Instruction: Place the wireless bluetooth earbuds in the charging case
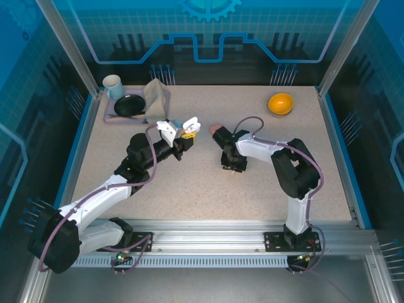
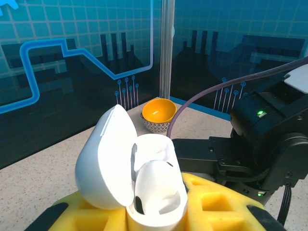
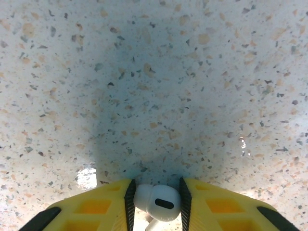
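My left gripper (image 2: 156,219) is shut on the white charging case (image 2: 108,163), held up with its lid swung open to the left. A white earbud (image 2: 161,185) sits inside the case. In the top view this gripper (image 1: 184,134) hovers left of the table's middle with the case (image 1: 189,125) at its tip. My right gripper (image 1: 232,165) points straight down at the table. Its black pads stand on both sides of another white earbud (image 3: 161,204), just above the speckled surface, and the right gripper (image 3: 156,192) is not yet shut on it.
A salmon-pink pebble-like case (image 1: 215,129) lies between the two grippers. An orange bowl (image 1: 280,103) stands at the back right. At the back left are a mug (image 1: 113,85), a black dish (image 1: 129,105) and a beige cloth (image 1: 158,95).
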